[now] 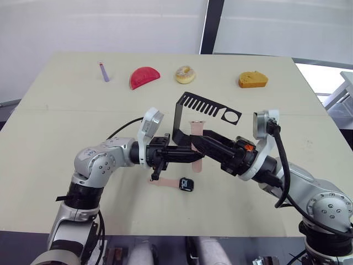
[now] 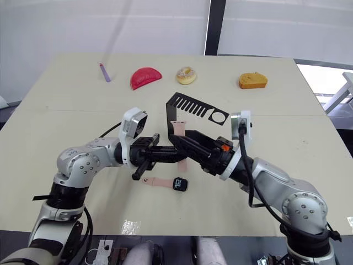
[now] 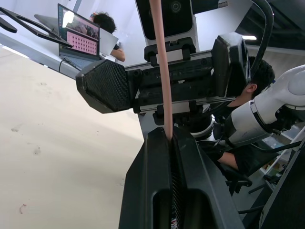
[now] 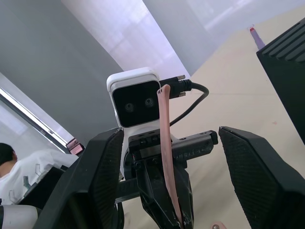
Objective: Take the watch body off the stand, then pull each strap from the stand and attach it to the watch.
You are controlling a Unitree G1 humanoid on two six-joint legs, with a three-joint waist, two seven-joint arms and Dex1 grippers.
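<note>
The black stand (image 1: 182, 118) is upright mid-table. In front of it the watch body (image 1: 187, 184) lies flat on the table, with one pink strap (image 1: 162, 182) joined to its left side. My left gripper (image 1: 190, 154) is shut on the second strap (image 1: 198, 165), which runs upright through its fingers (image 3: 190, 157). This strap's upper end (image 1: 196, 128) shows beside the stand's upright. My right gripper (image 4: 169, 133) faces the left one with its fingers (image 4: 257, 171) spread wide on either side of the held strap (image 4: 166, 143), touching nothing.
Along the table's far edge lie a purple stick (image 1: 103, 72), a red half-round piece (image 1: 144, 77), a doughnut (image 1: 185, 74) and a yellow bread piece (image 1: 252, 79). People and a laptop (image 3: 78, 36) show beyond the table.
</note>
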